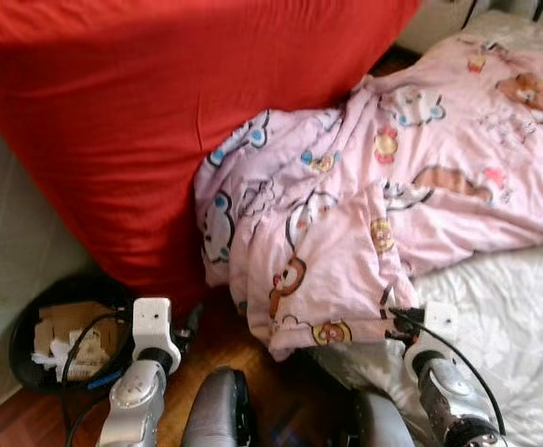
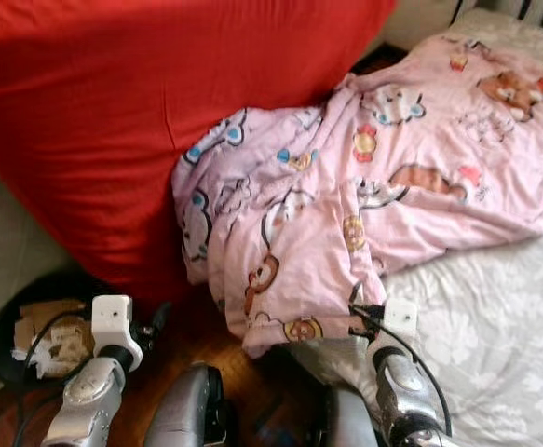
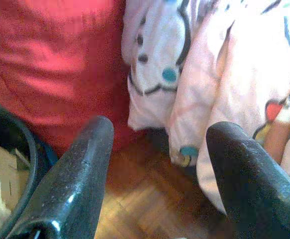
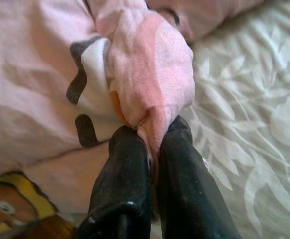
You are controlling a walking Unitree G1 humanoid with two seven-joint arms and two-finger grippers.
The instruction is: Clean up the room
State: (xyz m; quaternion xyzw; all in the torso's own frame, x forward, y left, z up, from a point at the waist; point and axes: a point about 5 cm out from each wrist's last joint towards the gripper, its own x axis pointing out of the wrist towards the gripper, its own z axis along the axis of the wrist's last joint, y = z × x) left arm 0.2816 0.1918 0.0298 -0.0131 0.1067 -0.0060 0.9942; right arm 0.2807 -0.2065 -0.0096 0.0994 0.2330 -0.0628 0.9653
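Observation:
A pink blanket [image 1: 364,214] printed with cartoon bears lies crumpled across the bed, and one corner hangs over the edge toward the wooden floor [image 1: 243,349]. My right gripper [image 4: 152,132] is shut on a bunched fold of this blanket near the bed's edge, with cloth pinched between its black fingers [image 4: 125,169]. Lower left of the hanging blanket corner, my left gripper [image 3: 159,134] is open over the floor, with nothing between its fingers.
A big red cushion [image 1: 159,121] leans against the bed on the left, touching the blanket. A black bin [image 1: 18,349] holding cardboard scraps and paper stands at the lower left. A white flowered sheet [image 1: 513,317] covers the mattress on the right.

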